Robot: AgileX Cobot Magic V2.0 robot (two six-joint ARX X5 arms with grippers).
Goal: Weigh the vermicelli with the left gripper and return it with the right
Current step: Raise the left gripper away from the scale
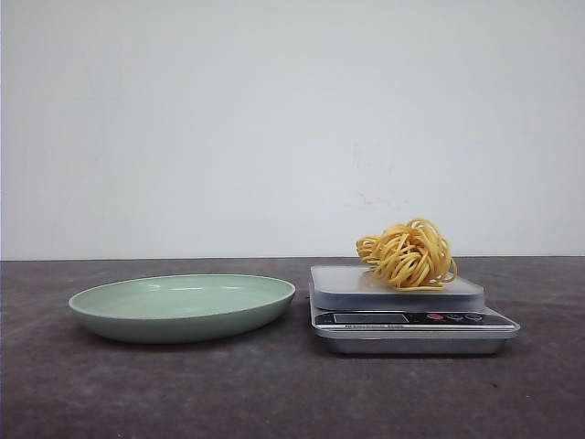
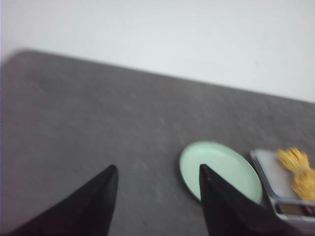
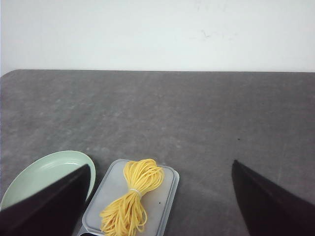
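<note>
A yellow bundle of vermicelli (image 1: 408, 253) lies on the grey kitchen scale (image 1: 347, 279) at the right of the table. It also shows in the right wrist view (image 3: 134, 195) on the scale's platform (image 3: 160, 199), and in the left wrist view (image 2: 298, 172). A pale green plate (image 1: 183, 306) stands empty left of the scale. My left gripper (image 2: 158, 169) is open and empty, high above the table left of the plate (image 2: 221, 169). My right gripper (image 3: 161, 167) is open and empty, above and in front of the scale. Neither arm shows in the front view.
The dark grey table (image 1: 292, 393) ends at a white wall behind. The scale's display and buttons (image 1: 411, 318) face the front. The plate's edge (image 3: 44, 169) sits close beside the scale.
</note>
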